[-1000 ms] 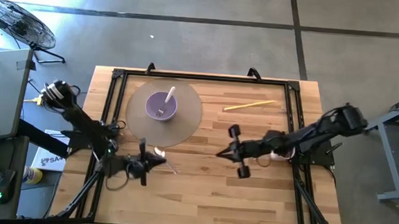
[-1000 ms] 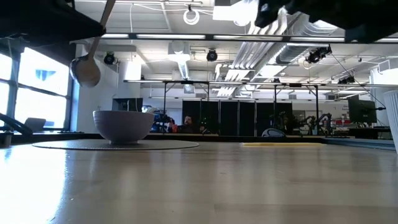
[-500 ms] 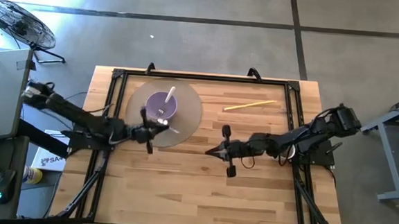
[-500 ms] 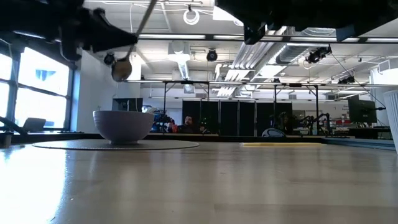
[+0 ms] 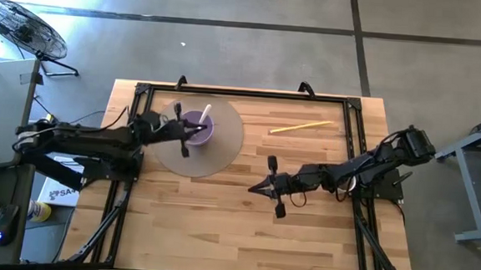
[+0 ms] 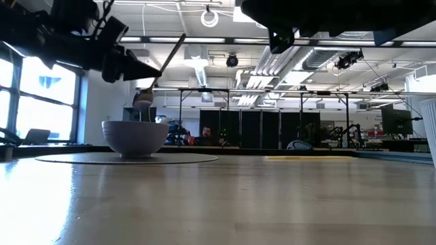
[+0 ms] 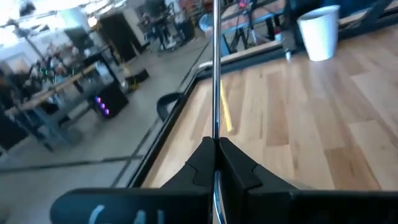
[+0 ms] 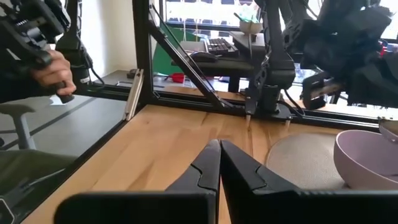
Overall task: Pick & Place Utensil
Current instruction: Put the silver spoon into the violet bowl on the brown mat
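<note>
**Spoon over the bowl, pinched in my left fingers**

Spoon (image 6: 158,73) hangs tilted above the purple bowl (image 5: 196,129), its handle clamped between the tips of my left gripper (image 5: 192,130) — the fingers are pressed tight on the thin metal shaft, which runs straight out past them in my left wrist view (image 7: 215,74). From table height the rounded end of the spoon sits just above the bowl's rim (image 6: 134,125), near it but not clearly touching, while the handle slants up and away toward my fingertips. A second utensil, white, already leans in the bowl (image 5: 204,116).

The bowl stands on a round grey mat (image 5: 222,155) at the far left part of the wooden table (image 5: 243,227). My left arm reaches in from the left edge, over the mat.

My right gripper (image 5: 254,187) hovers above bare wood near the table's middle, well apart from the bowl — its fingers are pressed together on nothing, and in my right wrist view the bowl shows off to one side (image 8: 367,158). A yellow stick-like thing (image 5: 301,127) lies on the far side of the table, untouched. A white cup (image 7: 319,32) stands by the frame. A person's hand (image 8: 53,70) shows beyond the table.
</note>
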Motion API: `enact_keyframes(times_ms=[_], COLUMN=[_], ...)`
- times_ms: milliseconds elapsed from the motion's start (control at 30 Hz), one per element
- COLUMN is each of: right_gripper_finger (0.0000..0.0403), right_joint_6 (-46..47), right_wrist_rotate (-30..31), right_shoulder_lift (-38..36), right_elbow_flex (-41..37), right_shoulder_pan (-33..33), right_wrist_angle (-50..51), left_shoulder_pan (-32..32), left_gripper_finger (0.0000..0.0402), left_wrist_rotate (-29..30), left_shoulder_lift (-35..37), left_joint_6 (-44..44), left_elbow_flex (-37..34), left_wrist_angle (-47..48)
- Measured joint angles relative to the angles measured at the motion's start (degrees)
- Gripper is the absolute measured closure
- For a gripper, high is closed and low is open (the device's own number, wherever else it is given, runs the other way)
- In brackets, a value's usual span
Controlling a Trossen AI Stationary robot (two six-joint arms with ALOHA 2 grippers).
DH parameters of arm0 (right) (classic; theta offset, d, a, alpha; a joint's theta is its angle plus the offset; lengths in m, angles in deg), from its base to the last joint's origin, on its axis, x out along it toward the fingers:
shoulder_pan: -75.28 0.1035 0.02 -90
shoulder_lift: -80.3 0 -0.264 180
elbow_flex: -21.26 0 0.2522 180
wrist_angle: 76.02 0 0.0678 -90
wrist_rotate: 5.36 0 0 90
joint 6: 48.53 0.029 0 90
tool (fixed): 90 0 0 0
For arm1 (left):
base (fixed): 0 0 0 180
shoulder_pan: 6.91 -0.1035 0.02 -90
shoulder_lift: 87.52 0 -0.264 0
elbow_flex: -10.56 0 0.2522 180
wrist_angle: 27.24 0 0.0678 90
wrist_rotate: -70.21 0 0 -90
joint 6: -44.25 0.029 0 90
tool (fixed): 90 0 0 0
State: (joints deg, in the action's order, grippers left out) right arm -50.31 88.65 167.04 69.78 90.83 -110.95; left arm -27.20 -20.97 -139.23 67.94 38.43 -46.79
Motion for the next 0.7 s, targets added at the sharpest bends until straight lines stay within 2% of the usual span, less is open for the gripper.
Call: enact_keyframes(times_ms=[267,567,700], right_gripper_finger=[0.0399,0.0399,0.0399], right_joint_6=[0.3,0.4,0.4], right_wrist_rotate=[0.0,-0.1,-0.1], right_shoulder_lift=[0.0,0.0,0.0], right_elbow_flex=[0.0,0.0,0.0], right_shoulder_pan=[0.0,0.0,0.0], right_wrist_angle=[0.0,0.9,0.9], left_shoulder_pan=[-7.0,-12.1,-12.0], left_gripper_finger=[0.0401,0.0401,0.0401], left_wrist_rotate=[-4.3,-5.8,-5.5], left_shoulder_lift=[-1.8,-1.8,-1.8], left_joint_6=[-4.6,-7.5,-7.4], left_elbow_flex=[-0.1,-9.5,-10.3], left_wrist_angle=[-0.1,-12.8,-13.5])
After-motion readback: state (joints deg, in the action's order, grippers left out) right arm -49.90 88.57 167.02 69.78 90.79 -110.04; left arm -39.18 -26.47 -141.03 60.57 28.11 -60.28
